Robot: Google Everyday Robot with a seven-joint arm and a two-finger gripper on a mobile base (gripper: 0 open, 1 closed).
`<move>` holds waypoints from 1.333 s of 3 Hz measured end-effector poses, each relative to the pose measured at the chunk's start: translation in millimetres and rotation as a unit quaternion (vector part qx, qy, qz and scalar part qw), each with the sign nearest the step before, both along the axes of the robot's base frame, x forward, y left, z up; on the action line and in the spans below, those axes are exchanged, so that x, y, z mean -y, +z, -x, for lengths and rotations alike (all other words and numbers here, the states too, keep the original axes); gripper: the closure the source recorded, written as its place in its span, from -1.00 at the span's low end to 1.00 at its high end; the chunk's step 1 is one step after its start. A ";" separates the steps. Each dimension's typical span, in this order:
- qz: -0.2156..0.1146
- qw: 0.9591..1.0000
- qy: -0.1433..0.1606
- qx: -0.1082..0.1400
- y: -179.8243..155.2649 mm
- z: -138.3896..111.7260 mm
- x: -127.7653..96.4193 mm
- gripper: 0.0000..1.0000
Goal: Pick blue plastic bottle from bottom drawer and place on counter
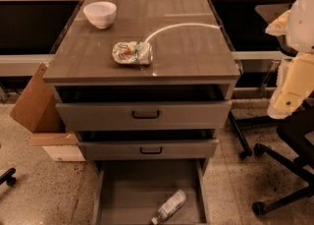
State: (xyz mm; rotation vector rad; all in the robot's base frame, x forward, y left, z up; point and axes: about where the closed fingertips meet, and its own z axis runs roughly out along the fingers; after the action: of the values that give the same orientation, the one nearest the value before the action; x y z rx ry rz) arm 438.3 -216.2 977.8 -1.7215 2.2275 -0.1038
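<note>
The gripper (288,91) hangs at the right edge, beyond the counter (186,52); spread or closed, I cannot tell. The blue plastic bottle (169,205) lies flat in the open bottom drawer (127,189), down and left of it, long axis diagonal, cap front-left.

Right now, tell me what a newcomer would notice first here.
The bottom drawer stands pulled out at the foot of the cabinet, with the blue plastic bottle lying on its side near its front right. On the counter sit a white bowl at the back left and a snack packet near the middle. The gripper hangs at the right edge, beside the cabinet.
</note>
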 end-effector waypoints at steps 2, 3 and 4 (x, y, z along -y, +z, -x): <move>-0.009 1.000 0.023 0.002 -18.6 -2.1 -4.8 -1.00; -0.040 0.998 0.052 -0.005 -58.9 -2.3 -9.6 -1.00; -0.081 0.994 0.074 -0.027 -111.6 4.3 -16.4 -1.00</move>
State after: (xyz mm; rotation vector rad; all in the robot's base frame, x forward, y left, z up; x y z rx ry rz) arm 434.0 -199.9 866.2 -1.8112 2.0726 0.1565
